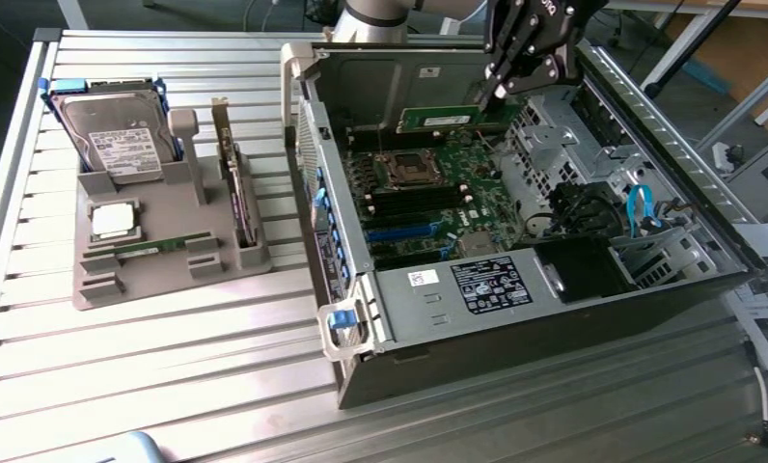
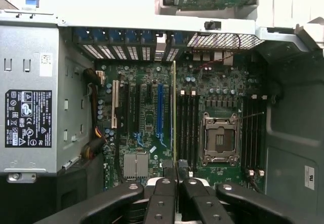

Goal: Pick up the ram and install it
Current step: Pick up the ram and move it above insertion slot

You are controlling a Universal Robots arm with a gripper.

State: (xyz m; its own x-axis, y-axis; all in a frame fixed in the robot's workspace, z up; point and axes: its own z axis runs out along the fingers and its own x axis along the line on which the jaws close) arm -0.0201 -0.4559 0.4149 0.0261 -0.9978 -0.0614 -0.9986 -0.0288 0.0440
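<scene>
The ram (image 1: 452, 118), a narrow green stick with a white label, hangs level over the back of the open computer case (image 1: 538, 318). My gripper (image 1: 500, 96) is shut on the stick's end toward the exterior view's right. In the wrist view the ram (image 2: 174, 107) shows edge-on as a thin line running out from between my fingertips (image 2: 167, 181). It lines up over the motherboard (image 2: 147, 113), between the blue slot (image 2: 160, 110) and the black memory slots (image 2: 188, 123) beside the empty CPU socket (image 2: 220, 140). The stick is above the board and touches no slot.
A grey parts tray (image 1: 165, 280) at the exterior view's left holds a hard drive (image 1: 121, 135), an upright expansion card (image 1: 238, 188), a CPU (image 1: 111, 220) and a small green stick (image 1: 140, 248). The case walls, drive cage (image 1: 564, 145) and blue cable (image 1: 638, 207) close in around the board.
</scene>
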